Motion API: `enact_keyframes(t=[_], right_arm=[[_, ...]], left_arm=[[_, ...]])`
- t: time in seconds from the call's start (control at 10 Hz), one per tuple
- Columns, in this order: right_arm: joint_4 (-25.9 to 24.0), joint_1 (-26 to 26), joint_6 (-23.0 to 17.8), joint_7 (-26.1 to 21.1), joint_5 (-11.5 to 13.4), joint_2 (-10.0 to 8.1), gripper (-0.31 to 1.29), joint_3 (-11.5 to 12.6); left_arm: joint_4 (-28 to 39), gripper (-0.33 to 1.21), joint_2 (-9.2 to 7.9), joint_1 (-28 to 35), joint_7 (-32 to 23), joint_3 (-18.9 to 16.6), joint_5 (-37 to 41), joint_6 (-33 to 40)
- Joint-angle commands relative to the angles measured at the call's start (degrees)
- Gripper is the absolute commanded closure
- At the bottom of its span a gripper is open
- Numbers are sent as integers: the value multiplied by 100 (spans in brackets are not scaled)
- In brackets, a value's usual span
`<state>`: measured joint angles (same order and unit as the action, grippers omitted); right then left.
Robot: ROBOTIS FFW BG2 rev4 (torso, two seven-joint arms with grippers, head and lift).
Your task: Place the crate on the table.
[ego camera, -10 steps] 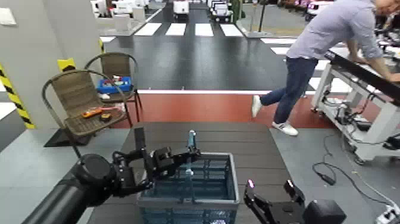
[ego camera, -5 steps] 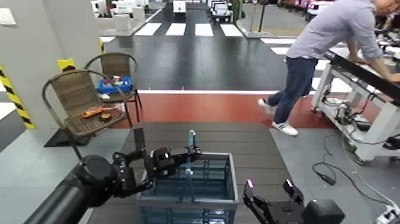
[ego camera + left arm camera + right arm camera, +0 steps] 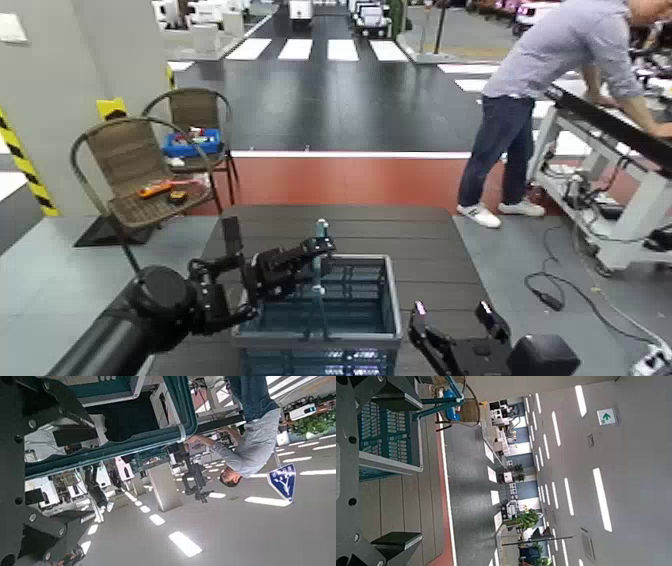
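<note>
The teal-blue crate (image 3: 322, 312) with a grey rim is over the near end of the dark slatted table (image 3: 420, 240). I cannot tell whether it rests on the slats. My left gripper (image 3: 318, 246) reaches in from the left and is opening at the crate's thin upright centre handle (image 3: 321, 228). The teal handle also shows in the left wrist view (image 3: 111, 451). My right gripper (image 3: 453, 322) is open and empty, low beside the crate's right side. Its wrist view shows the crate's lattice wall (image 3: 382, 433) next to the open fingers (image 3: 401, 544).
Two brown wicker chairs (image 3: 135, 170) stand at the back left, one holding a small blue bin (image 3: 192, 143). A person (image 3: 545, 95) leans over a workbench (image 3: 620, 150) at the right. Cables (image 3: 560, 290) lie on the floor right of the table.
My left gripper has begun to open at the handle, and the crate has hardly moved. The person has brought the feet together. The right gripper has stayed in place.
</note>
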<state>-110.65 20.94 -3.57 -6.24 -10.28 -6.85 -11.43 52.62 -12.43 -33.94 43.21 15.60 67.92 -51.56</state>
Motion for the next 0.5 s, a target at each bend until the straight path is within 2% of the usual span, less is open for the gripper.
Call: enact_keyframes(t=[0.1, 0.3, 0.4, 0.5], right_arm=[[-1, 7, 5, 0, 0, -1, 15, 9], [-10, 16, 41, 0, 0, -1, 15, 9], [-18, 16, 41, 0, 0, 8, 15, 18], [-27, 25, 41, 0, 0, 8, 15, 26]], left_arm=[[258, 18, -31, 134, 3, -338, -394, 58], [785, 14, -67, 336, -50, -672, -1088, 322], [1216, 14, -102, 520, -217, -848, -1466, 542], [1892, 14, -137, 845, -656, -1094, -1782, 761]])
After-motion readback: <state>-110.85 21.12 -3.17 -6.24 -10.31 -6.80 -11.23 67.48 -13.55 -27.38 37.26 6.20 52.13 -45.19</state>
